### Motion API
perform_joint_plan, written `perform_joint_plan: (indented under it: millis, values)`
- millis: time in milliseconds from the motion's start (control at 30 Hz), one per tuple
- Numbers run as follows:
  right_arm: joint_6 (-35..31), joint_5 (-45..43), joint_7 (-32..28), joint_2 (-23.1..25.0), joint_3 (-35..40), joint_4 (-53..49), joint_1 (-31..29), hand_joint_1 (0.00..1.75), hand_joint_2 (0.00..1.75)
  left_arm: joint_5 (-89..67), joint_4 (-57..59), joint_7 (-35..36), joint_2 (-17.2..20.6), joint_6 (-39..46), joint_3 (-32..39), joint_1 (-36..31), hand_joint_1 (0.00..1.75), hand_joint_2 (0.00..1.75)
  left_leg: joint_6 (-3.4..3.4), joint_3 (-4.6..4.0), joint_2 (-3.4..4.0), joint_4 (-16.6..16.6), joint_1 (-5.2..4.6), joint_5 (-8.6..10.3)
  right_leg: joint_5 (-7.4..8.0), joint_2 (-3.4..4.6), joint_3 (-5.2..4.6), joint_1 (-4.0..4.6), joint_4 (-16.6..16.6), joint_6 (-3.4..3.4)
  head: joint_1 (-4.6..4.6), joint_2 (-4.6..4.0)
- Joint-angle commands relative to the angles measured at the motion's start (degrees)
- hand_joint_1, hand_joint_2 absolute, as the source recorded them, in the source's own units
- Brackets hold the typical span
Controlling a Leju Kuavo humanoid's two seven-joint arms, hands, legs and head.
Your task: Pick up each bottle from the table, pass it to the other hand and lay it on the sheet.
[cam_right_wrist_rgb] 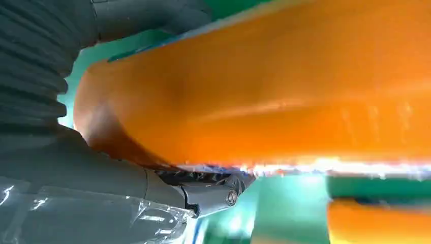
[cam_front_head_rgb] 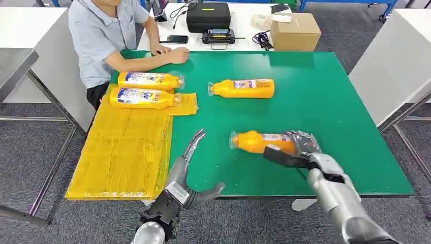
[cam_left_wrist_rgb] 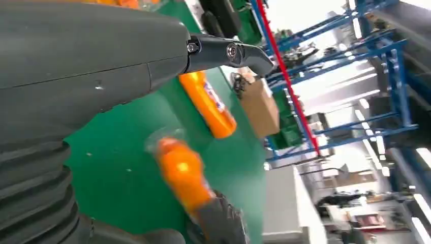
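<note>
The right robot hand (cam_front_head_rgb: pixel 300 147) is gripping an orange bottle (cam_front_head_rgb: pixel 256 142) above the green worktop (cam_front_head_rgb: pixel 325 101), cap pointing left toward the left robot hand (cam_front_head_rgb: pixel 190 173), which is waiting nearby, fingers spread, holding nothing. 2 bottles (cam_front_head_rgb: pixel 147 89) are lying on the yellow sheet (cam_front_head_rgb: pixel 122 152); 1 more bottle (cam_front_head_rgb: pixel 243 88) is lying far centre.

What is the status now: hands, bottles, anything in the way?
Right hand grips orange plastic bottle. Left hand open, waiting. Two bottles on yellow sheet, one on green table. Nothing between hands.
</note>
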Motion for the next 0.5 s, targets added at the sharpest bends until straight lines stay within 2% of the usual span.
perform_joint_plan:
  millis: [33, 67, 133, 267, 367, 500]
  values:
    - [3.0, -17.2, -0.1, 5.7, -2.6, -12.5, 8.2, 1.75, 1.75, 10.9, 8.6, 1.6, -3.0, 5.4, 3.9, -3.8, 0.0, 1.75, -0.17, 0.13, 0.03, -0.1, 0.17, 0.0, 0.05, -0.01, 0.22, 0.19, -0.2, -0.21, -0.04, 0.0]
    - [3.1, -17.6, 1.5, 5.9, -1.8, -13.9, 8.4, 1.75, 1.75, 11.1, 8.8, 1.7, -2.9, 5.4, 3.8, -4.0, 0.0, 1.75, -0.22, 0.05, 0.21, 0.0, 0.18, -0.06, 0.1, 0.16, 0.08, 0.2, -0.1, -0.26, -0.09, 0.0]
    - [1.9, -21.4, 0.9, 7.4, -1.6, -18.9, 10.3, 1.75, 1.75, 17.3, 10.3, 5.9, -3.0, 4.5, 5.0, -2.2, 0.0, 1.75, -0.28, -0.01, 0.44, -0.1, 0.18, -0.07, 0.15, 0.35, -0.07, 0.2, 0.0, -0.33, -0.07, 0.0]
    - [-1.3, -22.0, 0.7, 10.2, 2.6, -27.9, 12.4, 1.75, 1.75, 30.7, 15.9, 4.7, -1.5, 3.0, 6.1, -0.8, 0.0, 1.75, -0.22, 0.16, 0.41, -0.2, 0.17, -0.04, 0.17, 0.36, 0.07, 0.21, -0.1, -0.35, -0.07, 0.0]
    - [-1.8, -22.4, 0.5, 10.7, 4.2, -29.5, 12.6, 1.75, 1.75, 33.0, 16.5, 4.7, -1.3, 3.6, 6.1, -1.4, 0.0, 1.75, -0.28, -0.04, 0.58, -0.1, 0.2, -0.14, 0.1, 0.52, -0.14, 0.23, 0.1, -0.4, -0.11, 0.0]
    - [-2.2, -22.9, 0.4, 10.0, 4.5, -28.8, 12.4, 1.75, 1.75, 33.7, 16.0, 5.0, -1.2, 4.2, 5.3, -1.8, 0.0, 1.75, -0.15, -0.57, 0.14, -0.1, 0.17, 0.11, 0.09, 0.15, -0.49, 0.18, 0.1, -0.26, -0.07, 0.0]
